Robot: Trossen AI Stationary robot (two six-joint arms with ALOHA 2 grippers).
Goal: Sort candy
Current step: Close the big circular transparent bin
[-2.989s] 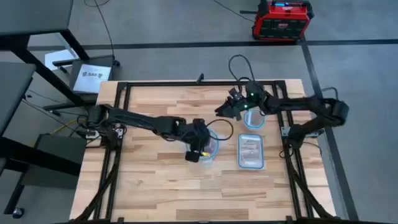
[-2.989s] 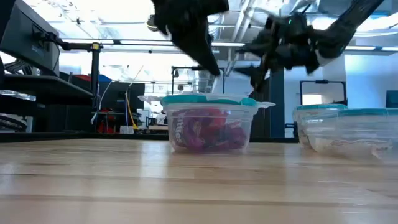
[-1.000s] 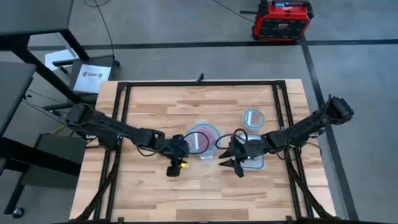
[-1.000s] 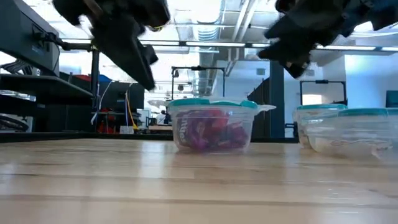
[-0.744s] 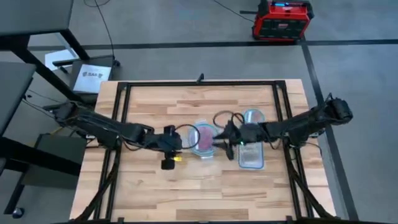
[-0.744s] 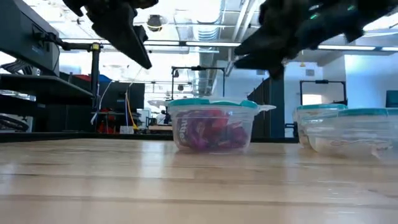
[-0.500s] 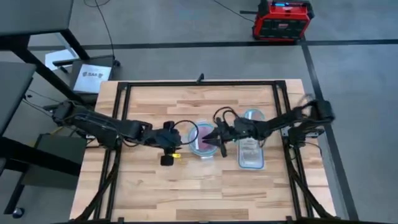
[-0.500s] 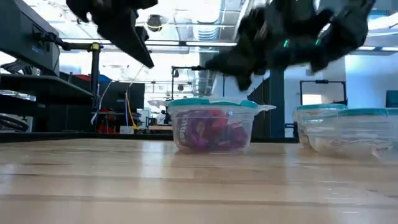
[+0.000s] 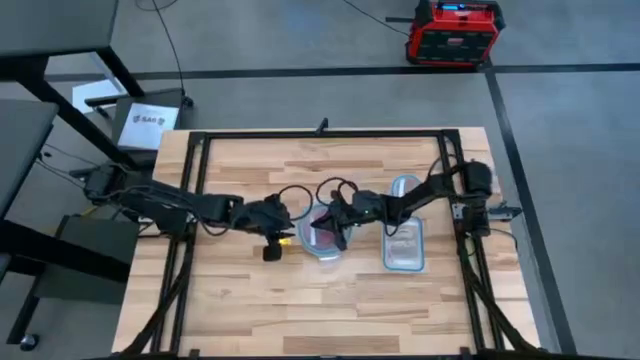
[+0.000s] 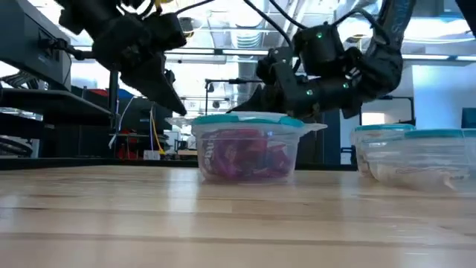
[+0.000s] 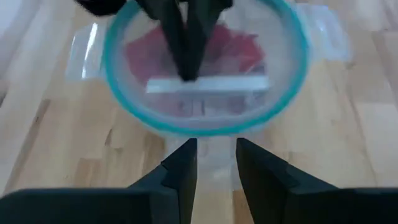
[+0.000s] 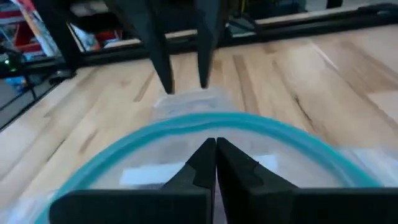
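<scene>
Two dark robot arms met over a clear round bowl (image 9: 326,229) with a bluish rim at the middle of the wooden desk (image 9: 250,300). The candy (image 10: 245,156), a heap of red and purple wrapped sweets, lay inside that bowl. The right gripper (image 12: 215,151) hung just above the bowl's rim and over the sweets, its fingers pressed together with nothing visible between them. The left gripper (image 11: 215,157) sat low beside the opposite rim, its fingers spread a little and straddling a clear tab that stuck out from the bowl's edge; they pinched nothing that could be seen.

A second round bowl (image 9: 406,187) and a clear rectangular tub (image 9: 404,246) stood to the right of the first, near each other. From this distance their contents could not be made out.

The likeliest trouble lay in the crowding. With both arms so near one small, light bowl, a dip by the right fingers could push the bowl sideways into the left gripper, or the left fingers could catch the tab and tip it. The wrappers looked flat and slick, but a clear lid covered them, so the fingers could not reach them until it was off.
</scene>
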